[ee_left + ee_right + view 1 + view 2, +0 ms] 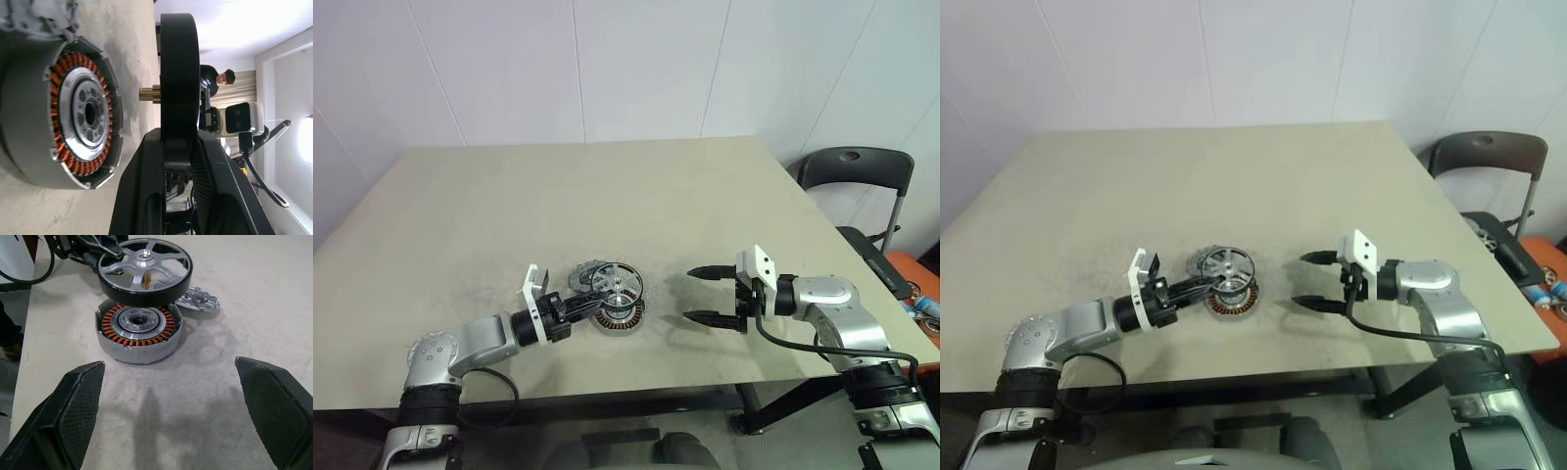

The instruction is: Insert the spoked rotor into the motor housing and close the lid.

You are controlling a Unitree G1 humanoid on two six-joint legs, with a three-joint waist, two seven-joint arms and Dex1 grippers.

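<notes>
My left gripper is shut on the black rim of the spoked rotor and holds it level just above the motor housing. In the left wrist view the rotor is edge-on, and its brass shaft points at the silver centre of the copper-wound housing across a small gap. The grey scalloped lid lies flat on the table just behind the housing. My right gripper hovers open to the right of the housing, pointing at it, with nothing between its fingers.
Everything rests on a beige table, close to its near edge. A black chair stands off the table's far right corner, with an orange object beside it. A person is in the background.
</notes>
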